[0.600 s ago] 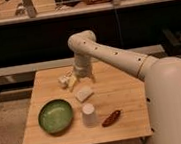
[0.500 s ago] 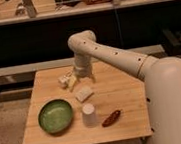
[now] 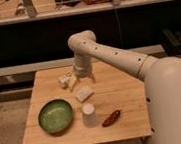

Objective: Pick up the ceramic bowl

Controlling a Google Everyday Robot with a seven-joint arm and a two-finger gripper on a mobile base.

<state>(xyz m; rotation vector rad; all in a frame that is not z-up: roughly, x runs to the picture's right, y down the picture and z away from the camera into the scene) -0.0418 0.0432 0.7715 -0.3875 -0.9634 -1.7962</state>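
Green and glossy inside, with a darker rim, the ceramic bowl (image 3: 55,116) sits on the front left part of the wooden table (image 3: 123,96), open side up and with nothing touching it. The gripper (image 3: 83,79) hangs well above the back middle of the table, well apart from the bowl, seen among some small pale bits (image 3: 65,80) and just behind a pale block (image 3: 84,93). It is open, and I see nothing lifted in it. So the job looks to be at its approach step, with the bowl not yet reached. The next move, I'd judge, calls for bringing the gripper forward and to the left, down over the bowl's rim, since a wide shallow bowl gives little else to pinch, while keeping clear of the upturned white cup (image 3: 89,115) just beside the bowl. By my count there is one bowl, one cup, one pale block, one reddish-brown piece (image 3: 111,118) near the front, and two or so pale bits at the gripper, though I can't tell those apart.
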